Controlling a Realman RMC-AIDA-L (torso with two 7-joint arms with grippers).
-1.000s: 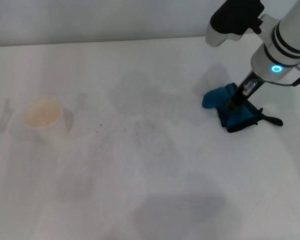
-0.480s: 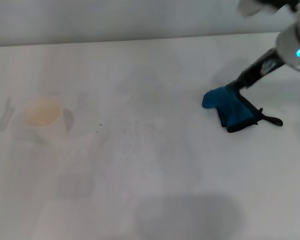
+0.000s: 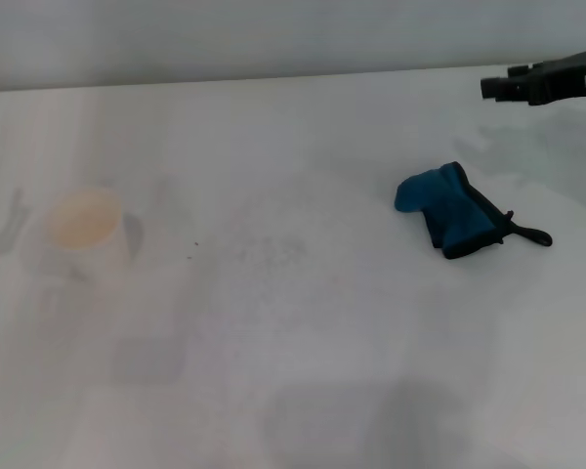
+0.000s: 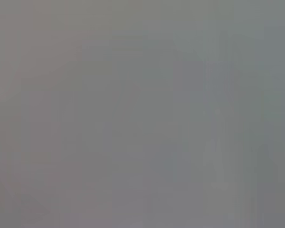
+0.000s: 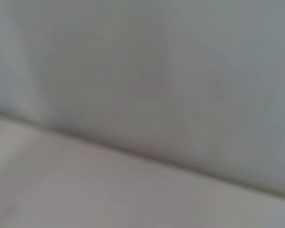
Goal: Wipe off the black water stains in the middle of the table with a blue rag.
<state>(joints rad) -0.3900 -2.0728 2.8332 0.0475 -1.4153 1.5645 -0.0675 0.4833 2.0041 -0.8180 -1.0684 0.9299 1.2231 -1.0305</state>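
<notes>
The blue rag (image 3: 454, 213) lies crumpled on the white table (image 3: 303, 371) at the right, its black loop pointing right. Nothing holds it. My right gripper (image 3: 503, 86) hangs above the table's far right edge, up and to the right of the rag and well apart from it. No dark blotch of black water stains shows. Only two tiny dark specks (image 3: 192, 251) and a faint greyish smear (image 3: 273, 249) mark the middle of the table. My left gripper is out of view. Both wrist views show only blurred grey surfaces.
A pale cup (image 3: 84, 221) with a yellowish inside stands at the left of the table. The grey wall runs along the table's far edge (image 3: 225, 80).
My right gripper has let go of the rag and risen up and to the right, away from it. The rag stays where it was, crumpled.
</notes>
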